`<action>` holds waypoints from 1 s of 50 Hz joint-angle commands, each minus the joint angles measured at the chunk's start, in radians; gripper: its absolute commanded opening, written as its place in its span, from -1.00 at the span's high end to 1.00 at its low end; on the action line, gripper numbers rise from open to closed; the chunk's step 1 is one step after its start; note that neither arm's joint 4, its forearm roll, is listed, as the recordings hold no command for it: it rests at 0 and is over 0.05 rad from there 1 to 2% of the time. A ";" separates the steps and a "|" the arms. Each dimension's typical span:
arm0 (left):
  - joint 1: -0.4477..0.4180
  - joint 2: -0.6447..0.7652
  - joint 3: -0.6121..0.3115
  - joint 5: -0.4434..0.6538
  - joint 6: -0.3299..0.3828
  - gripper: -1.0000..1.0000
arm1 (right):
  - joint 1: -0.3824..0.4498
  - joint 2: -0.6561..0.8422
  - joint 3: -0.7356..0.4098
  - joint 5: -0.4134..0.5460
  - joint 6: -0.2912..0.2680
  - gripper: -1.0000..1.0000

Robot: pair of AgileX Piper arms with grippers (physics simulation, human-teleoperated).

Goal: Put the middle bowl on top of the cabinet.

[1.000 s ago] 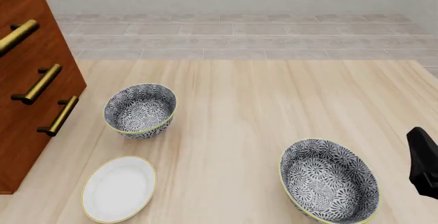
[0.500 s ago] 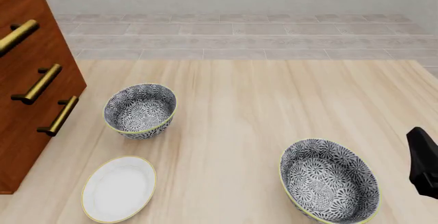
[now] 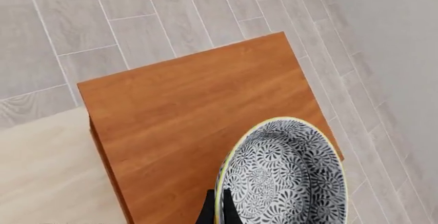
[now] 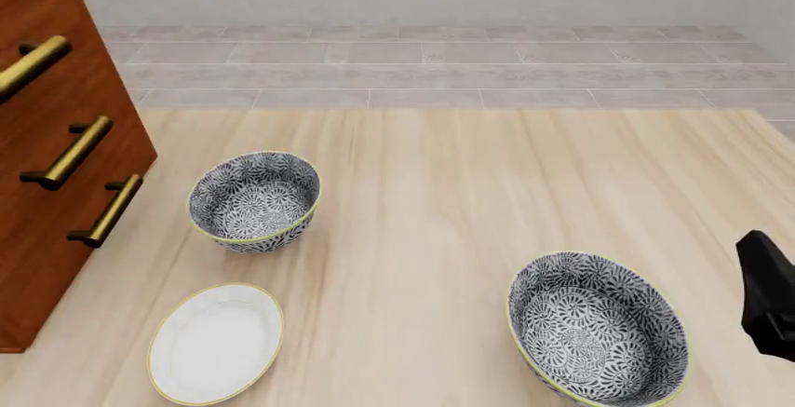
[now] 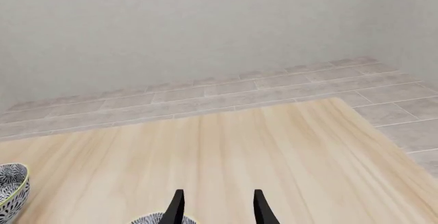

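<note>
Left end effector (image 3: 218, 211) pinched nearly closed; right end effector (image 5: 216, 207) spread apart.

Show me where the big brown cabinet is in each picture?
Left wrist view: the cabinet, its flat top seen from above, fills the middle, under the gripped middle bowl.
Front view: its drawer front runs down the left edge.
Right wrist view: not in it.
Shared landmark: the pale wooden table.

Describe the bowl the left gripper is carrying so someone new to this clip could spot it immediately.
Find the reddish-brown cabinet; the left wrist view looks down on its flat top. Over that top, the left gripper pinches the rim of the middle bowl, grey-and-white floral with a yellowish rim. The two matching bowls sit on the table; only this one is held.
</note>
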 commanded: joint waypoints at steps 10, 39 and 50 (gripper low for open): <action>0.014 -0.003 0.035 -0.015 0.006 1.00 | 0.000 -0.003 0.000 0.004 0.001 -1.00; 0.038 -0.007 0.067 -0.026 0.015 1.00 | -0.001 0.004 0.000 -0.004 0.005 -1.00; 0.044 0.000 0.051 -0.022 0.025 1.00 | -0.001 0.002 0.000 -0.002 0.006 -1.00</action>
